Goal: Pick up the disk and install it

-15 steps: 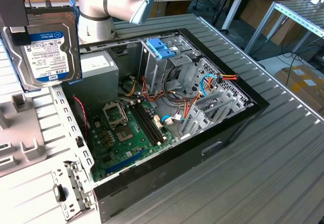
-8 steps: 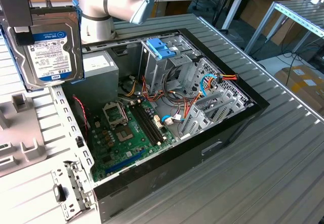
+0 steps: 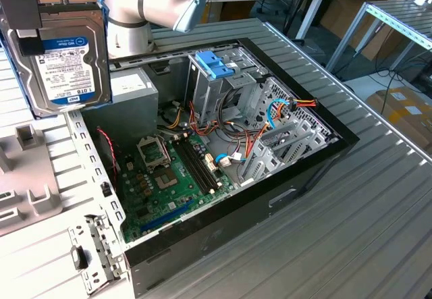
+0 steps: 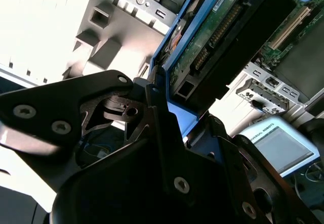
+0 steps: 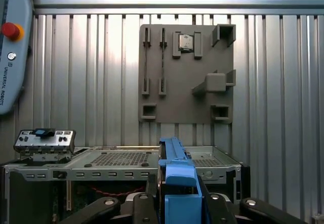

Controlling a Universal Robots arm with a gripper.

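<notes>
Counter of ribbed silver metal (image 3: 364,204) is carrying a black computer case (image 3: 223,245) that is lying on its side with its panel off. Inside it a green motherboard (image 3: 169,184) is sitting toward the near side, and a grey box-shaped power supply (image 3: 128,100) is sitting toward the exterior view's left. A silver drive cage (image 3: 223,90) topped by a blue plastic piece (image 3: 214,63) is standing at the far side. The flat dark-grey rectangular disk in its light-blue plastic carrier (image 3: 57,63) is hanging in the air at the exterior view's far left. It is standing nearly upright with its labelled face toward the camera, and it is not sitting in any bay. The silver-grey robot arm (image 3: 152,5) is reaching in just beside it, and a grey plastic fixture plate (image 3: 27,184) is lying on the counter below.

In the second wrist view the black jaws are closing on the carrier's blue edge, holding the disk (image 4: 228,37). The disk is showing its underside, with the circuit board and connector strip. Beyond it a grey touch-screen pendant (image 4: 278,140) and the fixture plate (image 4: 101,27) are lying on the counter.

In the first wrist view the disk (image 5: 174,173) is appearing edge-on. A black jaw is pressing on each side of its blue carrier. Past it the case's perforated metal frame (image 5: 121,158) is showing. The fixture plate (image 5: 177,92) is lying flat on the ribbed counter (image 5: 273,82), with the pendant (image 5: 12,47) well apart from it.
</notes>
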